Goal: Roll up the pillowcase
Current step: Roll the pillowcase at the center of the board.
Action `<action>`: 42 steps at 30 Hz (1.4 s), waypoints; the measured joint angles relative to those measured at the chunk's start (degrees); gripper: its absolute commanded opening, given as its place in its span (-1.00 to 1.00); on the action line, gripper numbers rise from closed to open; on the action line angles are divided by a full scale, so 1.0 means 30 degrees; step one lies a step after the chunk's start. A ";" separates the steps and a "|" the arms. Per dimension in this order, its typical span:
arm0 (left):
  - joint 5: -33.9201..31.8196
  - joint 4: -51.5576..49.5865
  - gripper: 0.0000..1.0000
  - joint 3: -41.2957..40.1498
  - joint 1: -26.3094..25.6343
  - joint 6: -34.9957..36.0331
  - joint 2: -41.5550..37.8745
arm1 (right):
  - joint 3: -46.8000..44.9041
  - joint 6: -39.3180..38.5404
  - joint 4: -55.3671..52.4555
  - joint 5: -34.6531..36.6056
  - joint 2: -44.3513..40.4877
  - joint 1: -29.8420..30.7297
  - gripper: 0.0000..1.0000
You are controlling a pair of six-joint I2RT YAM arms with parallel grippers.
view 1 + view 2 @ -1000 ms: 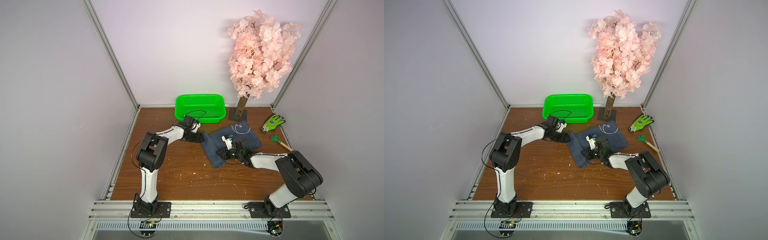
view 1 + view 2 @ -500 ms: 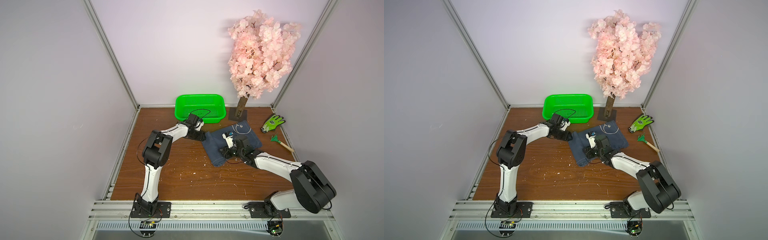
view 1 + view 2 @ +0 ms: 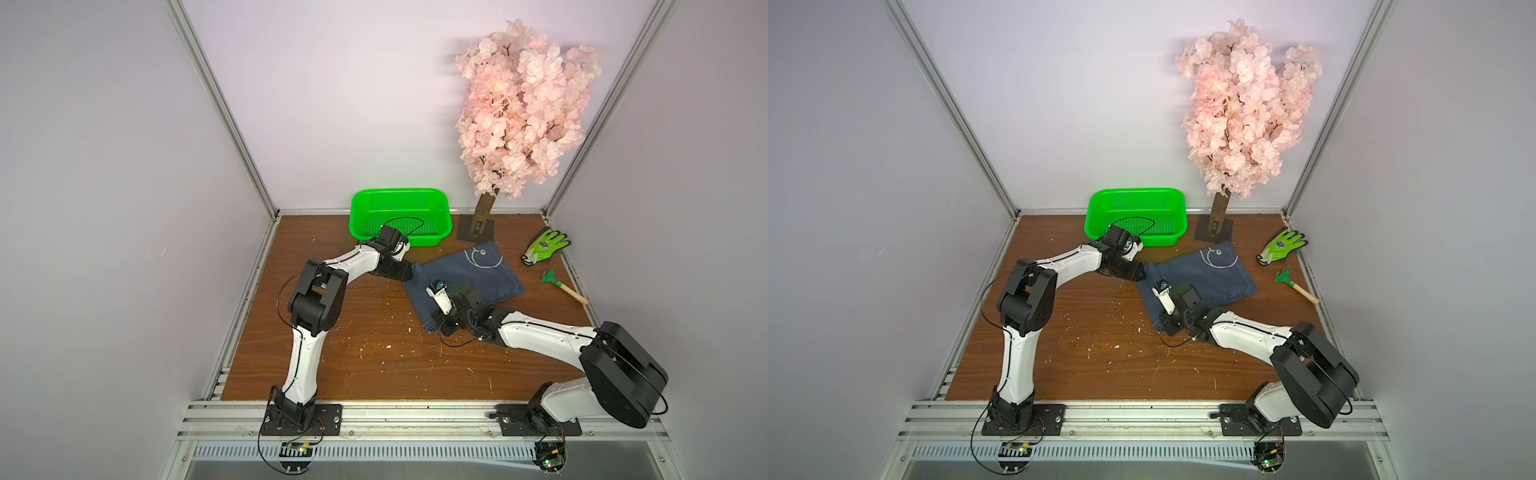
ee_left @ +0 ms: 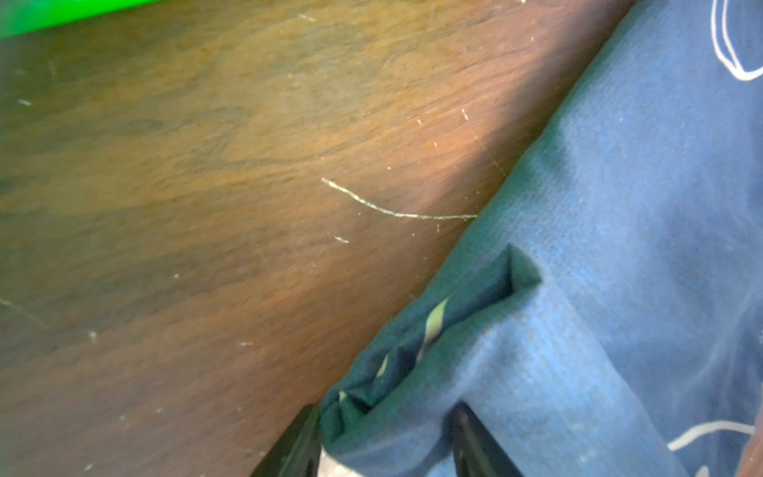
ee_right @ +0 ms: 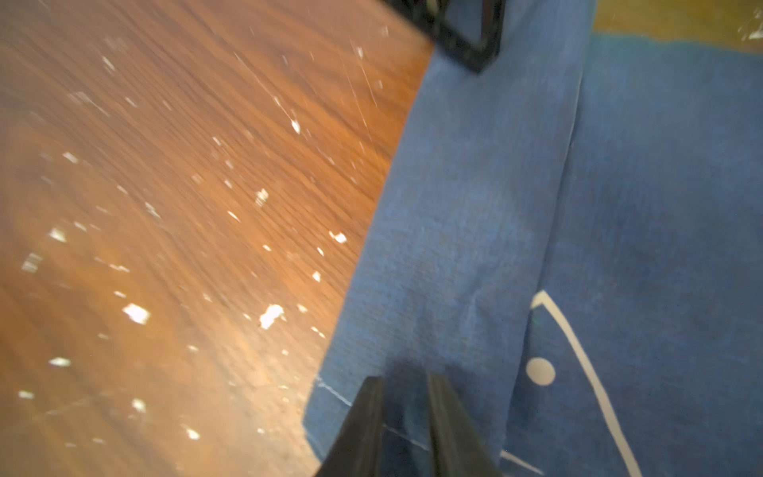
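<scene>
Pillowcase (image 3: 486,274) corners near left gripper (image 4: 384,413) and right gripper (image 5: 404,382), atop table (image 3: 353,353)

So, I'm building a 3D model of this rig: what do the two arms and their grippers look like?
The left arm and right arm share white tapered links, bulky black joint housings and black base plates. Thin black cables loop alongside. The left gripper and right gripper have slim black wedge-shaped fingers.
</scene>
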 measured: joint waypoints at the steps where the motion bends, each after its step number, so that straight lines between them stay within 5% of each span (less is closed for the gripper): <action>1: -0.0029 -0.0066 0.09 0.0058 -0.0015 0.0022 0.0000 | 0.0000 -0.0160 -0.0044 0.0117 0.0160 0.0015 -0.58; 21: -0.2135 -0.0962 0.10 0.2521 -0.1588 0.3184 -0.0015 | -0.1188 0.1304 0.1807 0.0335 0.1027 -0.0044 -0.59; 33: -0.3009 -0.1122 0.08 0.3723 -0.1690 0.3956 0.2149 | -0.1217 0.1639 0.1785 0.0342 0.0954 -0.0131 -0.55; 37: -0.3045 -0.1355 0.06 0.4051 -0.1705 0.4007 0.2433 | -0.1217 0.1690 0.1450 0.0503 0.0605 -0.0131 -0.48; 42: -0.2994 -0.1530 0.03 0.4248 -0.1705 0.4000 0.2565 | -0.1056 0.1355 0.0073 0.1260 -0.0525 0.0306 -0.15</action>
